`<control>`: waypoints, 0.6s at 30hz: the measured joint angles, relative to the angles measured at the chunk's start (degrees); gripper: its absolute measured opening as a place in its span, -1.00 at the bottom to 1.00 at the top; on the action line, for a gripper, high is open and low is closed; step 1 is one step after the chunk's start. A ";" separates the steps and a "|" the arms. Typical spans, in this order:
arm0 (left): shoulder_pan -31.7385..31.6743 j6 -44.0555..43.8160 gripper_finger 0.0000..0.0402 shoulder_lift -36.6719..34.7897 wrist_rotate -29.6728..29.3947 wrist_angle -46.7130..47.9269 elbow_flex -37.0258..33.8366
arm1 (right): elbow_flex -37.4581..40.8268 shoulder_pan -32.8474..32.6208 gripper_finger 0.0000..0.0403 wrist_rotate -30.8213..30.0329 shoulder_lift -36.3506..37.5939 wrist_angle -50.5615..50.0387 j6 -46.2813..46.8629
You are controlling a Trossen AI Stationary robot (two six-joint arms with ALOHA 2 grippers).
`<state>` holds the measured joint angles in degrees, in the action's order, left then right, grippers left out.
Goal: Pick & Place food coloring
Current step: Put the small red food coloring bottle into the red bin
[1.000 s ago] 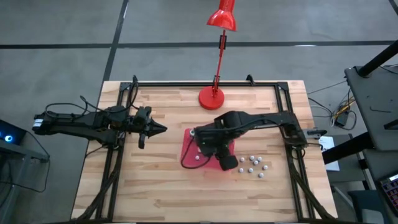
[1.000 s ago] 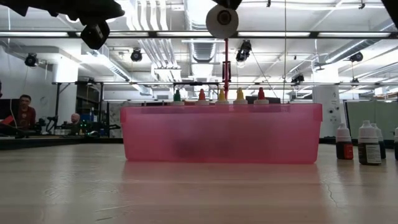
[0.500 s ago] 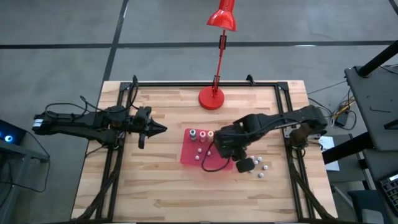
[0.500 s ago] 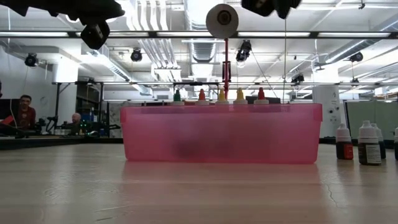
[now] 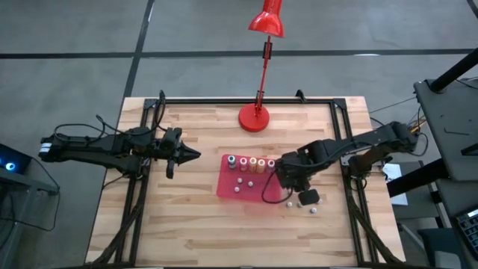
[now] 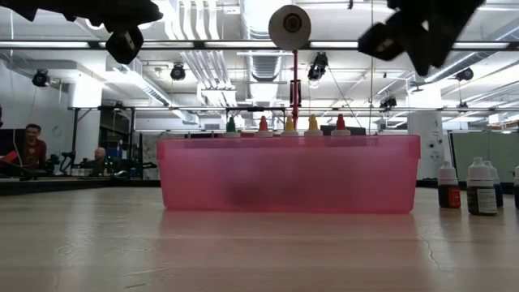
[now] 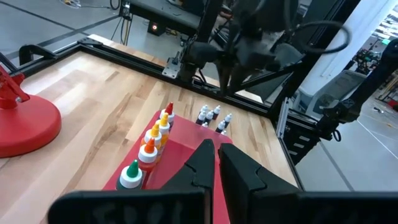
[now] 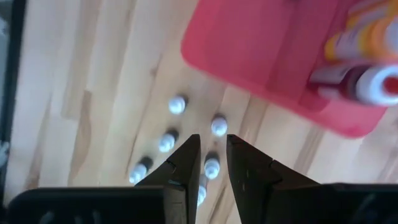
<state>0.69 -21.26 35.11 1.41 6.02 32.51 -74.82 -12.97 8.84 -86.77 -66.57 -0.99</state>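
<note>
My left tool (image 5: 191,155) waits pinched shut left of the red tray (image 5: 226,185), where five food coloring bottles (image 5: 251,162) already stand. My right tool (image 8: 208,163), narrowly parted and empty, hovers over the clustered white-capped bottles (image 8: 218,126) on the counter (image 5: 179,224); next I'd descend without knocking neighbours.

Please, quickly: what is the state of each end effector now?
Left end effector: closed, holding nothing.
Right end effector: slightly open, nothing between its fingers, above the loose bottles beside the red tray.

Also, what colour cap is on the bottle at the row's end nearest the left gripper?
Green cap, clearest in the left wrist view.
</note>
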 joint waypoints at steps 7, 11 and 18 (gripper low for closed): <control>-0.02 0.00 -1.00 0.00 -0.12 0.00 0.00 | 6.37 0.00 -0.66 0.04 0.16 2.29 -0.02; -0.02 0.00 -1.00 0.00 -0.46 0.00 0.00 | 9.41 -0.02 -0.58 0.04 0.14 7.04 -0.02; -0.02 0.00 -1.00 0.00 -0.52 0.00 0.00 | 13.62 -0.02 -0.33 0.03 0.12 12.12 -0.03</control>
<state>0.67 -21.26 35.11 0.89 6.02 32.51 -61.20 -12.99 8.87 -86.66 -54.44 -1.02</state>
